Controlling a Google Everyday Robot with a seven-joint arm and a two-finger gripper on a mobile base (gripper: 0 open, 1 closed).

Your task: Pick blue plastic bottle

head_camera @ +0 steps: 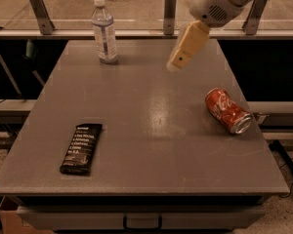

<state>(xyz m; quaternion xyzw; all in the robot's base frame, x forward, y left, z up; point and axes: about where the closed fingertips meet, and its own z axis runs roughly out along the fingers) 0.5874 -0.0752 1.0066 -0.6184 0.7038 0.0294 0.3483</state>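
Note:
The blue plastic bottle [104,30] stands upright at the back left of the grey table [146,145]; it is clear, with a white cap and a pale label. My gripper [175,65] hangs above the back middle of the table, to the right of the bottle and well apart from it. It holds nothing that I can see.
A red soda can [228,110] lies on its side near the table's right edge. A black snack bar [81,148] lies flat at the front left. Metal rail posts [170,11] and a glass barrier run behind the table's back edge.

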